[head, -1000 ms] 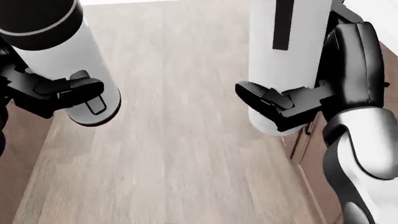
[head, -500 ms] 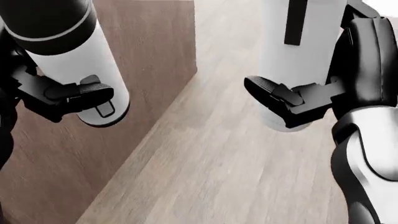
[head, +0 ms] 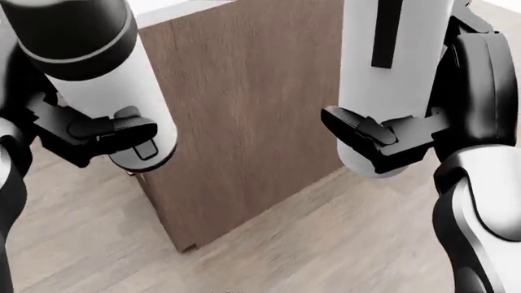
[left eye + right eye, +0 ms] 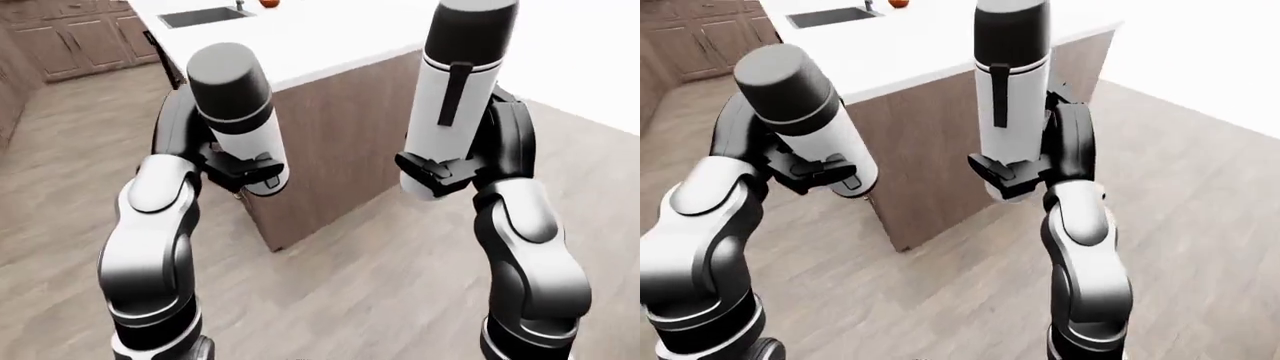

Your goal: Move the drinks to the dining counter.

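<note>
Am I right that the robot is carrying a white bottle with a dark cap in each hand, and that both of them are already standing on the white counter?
Not quite. It does hold one in each hand, the left bottle in the left hand and the right bottle in the right hand, but neither stands on the counter. The left-eye view shows both held in the air, over the wooden floor.

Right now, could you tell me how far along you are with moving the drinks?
Done: both drinks are picked up. In hand: the left hand grips one bottle, the right hand the other bottle, both held above the wood floor. Left: setting them on the white-topped counter ahead; neither stands there yet.
</note>
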Controlling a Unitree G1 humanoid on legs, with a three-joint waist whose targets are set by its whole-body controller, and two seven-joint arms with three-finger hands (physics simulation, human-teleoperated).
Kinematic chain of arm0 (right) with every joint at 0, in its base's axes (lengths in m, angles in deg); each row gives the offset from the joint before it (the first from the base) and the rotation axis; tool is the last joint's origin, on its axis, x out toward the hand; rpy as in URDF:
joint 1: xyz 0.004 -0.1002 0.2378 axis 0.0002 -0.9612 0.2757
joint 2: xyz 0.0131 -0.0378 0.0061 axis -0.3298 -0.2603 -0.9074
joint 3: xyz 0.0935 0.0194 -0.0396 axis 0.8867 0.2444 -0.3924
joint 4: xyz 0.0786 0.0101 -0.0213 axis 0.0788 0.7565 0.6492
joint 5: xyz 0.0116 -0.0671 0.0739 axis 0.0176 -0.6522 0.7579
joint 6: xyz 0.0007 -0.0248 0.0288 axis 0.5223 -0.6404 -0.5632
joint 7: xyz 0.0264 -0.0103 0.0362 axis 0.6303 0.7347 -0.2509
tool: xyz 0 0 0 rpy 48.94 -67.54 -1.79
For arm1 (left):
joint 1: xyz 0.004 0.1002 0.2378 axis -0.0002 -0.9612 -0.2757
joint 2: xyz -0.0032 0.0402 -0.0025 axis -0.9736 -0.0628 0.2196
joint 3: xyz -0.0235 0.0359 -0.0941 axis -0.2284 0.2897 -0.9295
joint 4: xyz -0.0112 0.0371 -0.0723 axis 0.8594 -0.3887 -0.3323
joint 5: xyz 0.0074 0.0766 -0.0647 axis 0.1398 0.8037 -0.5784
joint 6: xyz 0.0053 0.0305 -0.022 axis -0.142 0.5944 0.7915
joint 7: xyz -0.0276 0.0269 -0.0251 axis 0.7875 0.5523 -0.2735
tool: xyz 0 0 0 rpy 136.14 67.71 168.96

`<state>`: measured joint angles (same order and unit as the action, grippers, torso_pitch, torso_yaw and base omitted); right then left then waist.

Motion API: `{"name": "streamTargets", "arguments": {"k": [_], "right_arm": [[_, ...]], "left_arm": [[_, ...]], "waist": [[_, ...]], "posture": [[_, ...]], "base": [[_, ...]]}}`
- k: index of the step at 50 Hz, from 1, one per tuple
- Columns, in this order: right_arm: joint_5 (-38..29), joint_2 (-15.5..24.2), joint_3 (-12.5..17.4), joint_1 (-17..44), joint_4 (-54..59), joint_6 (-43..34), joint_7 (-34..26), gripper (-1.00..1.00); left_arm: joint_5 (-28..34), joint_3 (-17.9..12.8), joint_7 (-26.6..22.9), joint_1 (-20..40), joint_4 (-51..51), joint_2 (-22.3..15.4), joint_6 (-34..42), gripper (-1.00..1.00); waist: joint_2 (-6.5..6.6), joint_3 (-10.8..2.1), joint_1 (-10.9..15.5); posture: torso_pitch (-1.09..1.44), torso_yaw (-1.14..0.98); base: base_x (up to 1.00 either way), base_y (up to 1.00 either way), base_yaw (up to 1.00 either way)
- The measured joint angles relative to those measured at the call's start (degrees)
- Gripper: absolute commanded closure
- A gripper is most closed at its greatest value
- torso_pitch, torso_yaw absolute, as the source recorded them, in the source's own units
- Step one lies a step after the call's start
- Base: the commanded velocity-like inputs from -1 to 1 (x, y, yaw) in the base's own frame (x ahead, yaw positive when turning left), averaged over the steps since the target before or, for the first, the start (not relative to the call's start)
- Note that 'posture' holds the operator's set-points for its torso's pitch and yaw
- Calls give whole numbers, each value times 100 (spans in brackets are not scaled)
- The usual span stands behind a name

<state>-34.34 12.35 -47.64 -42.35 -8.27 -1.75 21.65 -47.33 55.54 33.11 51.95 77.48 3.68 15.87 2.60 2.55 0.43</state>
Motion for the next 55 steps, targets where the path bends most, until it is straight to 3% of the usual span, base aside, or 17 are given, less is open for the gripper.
{"name": "streamTargets", "arguments": {"k": [2,5,8,14,16,21,22,25,26,30,35,38,40,44,49,51,55], "right_arm": [[1,-14,-9,39,18,17,-4,100],[54,-65,-171,-13,43,-15,-62,100],[93,-53,-187,2,28,-74,-110,100],[69,-34,-109,46,-62,26,-99,100],[65,-2,-78,52,-96,35,-97,100],[67,-16,-17,28,-18,-106,-101,100],[101,-12,-64,60,-47,-185,-121,100],[164,-8,-112,152,-205,-258,-161,100],[178,-74,-157,93,-242,-237,-172,100],[222,-62,-257,-43,17,-395,-247,100],[151,-67,-155,28,-156,-250,-209,100],[159,-74,-198,59,-172,-162,-235,100],[165,-75,-199,60,-125,-101,-253,100],[83,-36,-52,-121,24,-194,-211,100],[55,-47,-114,-6,-155,-187,-218,100],[70,-56,-145,67,-146,-155,-244,100],[122,-104,-274,-94,-22,-173,-331,100]], "left_arm": [[6,-15,-7,7,-3,-25,-1,100],[77,-114,19,-108,-23,-40,105,100],[123,-116,32,-80,-26,-39,195,100],[113,-69,6,-43,-18,-16,38,100],[108,-48,-1,-4,-31,7,14,100],[55,17,-67,-104,-14,16,84,100],[84,-38,-50,-78,4,14,91,100],[143,-88,-5,39,108,-11,8,100],[149,-108,-1,-8,101,-24,-30,100],[177,-65,-4,-156,-148,28,108,100],[153,-59,-32,-87,-7,9,13,100],[175,-90,-25,-53,20,-5,8,100],[191,-83,-14,-16,25,-1,-11,100],[90,129,-100,-149,-58,107,27,100],[108,8,-108,-78,90,43,115,100],[138,-51,-90,5,171,0,100,100],[195,-100,-56,-153,118,14,153,100]], "waist": [[168,-54,48],[50,-31,215],[-159,-50,267],[-590,65,154],[-769,2,66],[-661,-21,82],[-553,-32,79],[94,178,13],[84,252,85],[15,23,109],[-175,32,116],[-400,12,145],[-705,-67,135],[-664,3,-46],[-227,128,-12],[-45,82,56],[4,-69,101]], "posture": [[0,0],[0,0],[0,0],[0,0],[0,0],[0,0],[0,0],[0,0],[0,0],[0,0],[0,0],[0,0],[0,0],[0,0],[0,0],[0,0],[0,0]], "base": [[0,0,100],[0,0,100],[0,0,100],[0,0,100],[0,0,100],[0,-3,56],[0,-100,0],[0,-100,0],[0,-100,0],[0,-100,0],[0,-100,0],[0,-100,0],[0,-100,0],[0,-100,0],[0,-100,0],[0,-84,0],[0,-79,0]]}}
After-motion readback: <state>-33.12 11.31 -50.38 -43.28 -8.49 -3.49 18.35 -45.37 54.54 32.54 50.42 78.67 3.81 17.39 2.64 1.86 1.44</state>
